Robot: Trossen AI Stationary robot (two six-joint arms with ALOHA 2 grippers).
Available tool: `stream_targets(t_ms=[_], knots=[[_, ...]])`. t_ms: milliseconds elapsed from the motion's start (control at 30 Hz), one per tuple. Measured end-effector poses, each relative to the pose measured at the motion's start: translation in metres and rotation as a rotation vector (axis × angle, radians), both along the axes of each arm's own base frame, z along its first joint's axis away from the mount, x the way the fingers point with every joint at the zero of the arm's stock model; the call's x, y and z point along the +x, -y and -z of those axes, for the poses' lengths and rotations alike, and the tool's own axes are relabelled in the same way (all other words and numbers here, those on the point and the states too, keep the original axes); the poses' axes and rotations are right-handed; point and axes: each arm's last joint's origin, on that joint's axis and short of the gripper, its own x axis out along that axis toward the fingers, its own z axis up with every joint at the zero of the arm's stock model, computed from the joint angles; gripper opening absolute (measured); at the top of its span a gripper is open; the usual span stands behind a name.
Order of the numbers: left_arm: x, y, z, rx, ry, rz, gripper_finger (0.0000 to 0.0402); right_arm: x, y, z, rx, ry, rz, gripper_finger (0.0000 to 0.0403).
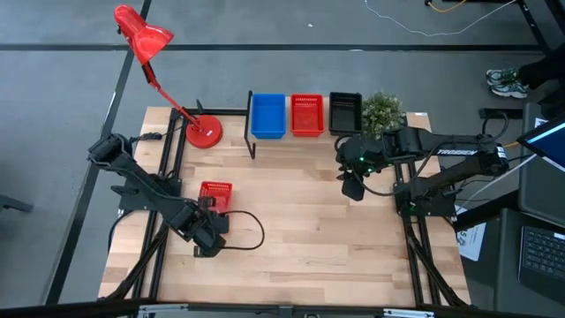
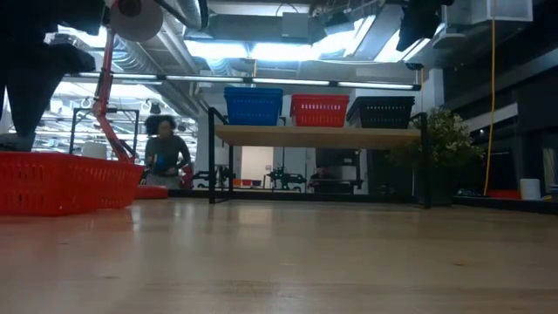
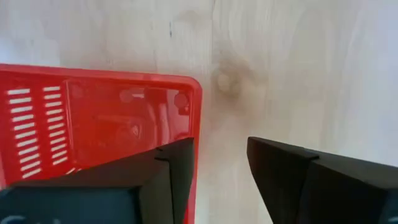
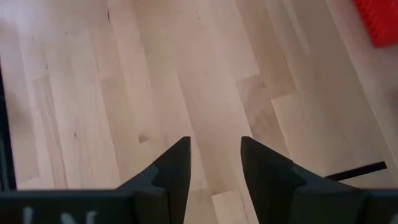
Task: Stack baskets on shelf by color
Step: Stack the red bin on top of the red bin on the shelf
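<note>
One red basket (image 1: 215, 193) (image 2: 61, 183) stands on its bottom on the table's left part. My left gripper (image 1: 211, 212) (image 3: 221, 146) is open at its near end: one finger (image 3: 177, 165) stands over the inside, the other (image 3: 280, 168) outside over bare wood. On the shelf (image 2: 318, 135) at the far edge sit a blue basket (image 1: 267, 116), a red one (image 1: 306, 115) and a black one (image 1: 345, 112), side by side. My right gripper (image 1: 353, 187) (image 4: 214, 146) hangs open above bare table in front of the shelf's right end. My left gripper stands astride the red basket's end wall (image 3: 198, 124), coming from above and pointing down. I cannot tell whether either finger touches the wall. The basket rests flat on the table.
A red desk lamp (image 1: 204, 134) stands at the far left, next to the shelf. A small potted plant (image 1: 381, 110) stands at the shelf's right end. A black cable (image 1: 252, 231) loops in the air by my left wrist. A person (image 2: 166, 153) shows in the room beyond.
</note>
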Motion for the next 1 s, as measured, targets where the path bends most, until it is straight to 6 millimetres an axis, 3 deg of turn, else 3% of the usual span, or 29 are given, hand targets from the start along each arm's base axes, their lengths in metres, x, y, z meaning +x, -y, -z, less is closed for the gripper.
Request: stream_targets(t_ms=[367,500,700,1000], knots=[[0.017,0.006,0.048,0.200,-0.113,0.038,0.0140,0.000,-0.007,0.000,-0.016,0.010,-0.020,0.0139],[0.020,0.004,0.054,0.217,-0.140,0.024,0.0140,0.000,-0.008,0.000,-0.029,0.010,-0.022,0.0139],[0.023,0.004,0.048,0.209,-0.134,0.011,0.0139,0.000,-0.008,0.000,-0.030,0.010,-0.024,0.0139],[0.031,0.009,0.013,0.252,-0.156,0.012,0.0139,0.000,-0.008,0.000,-0.031,0.010,-0.024,0.0139]])
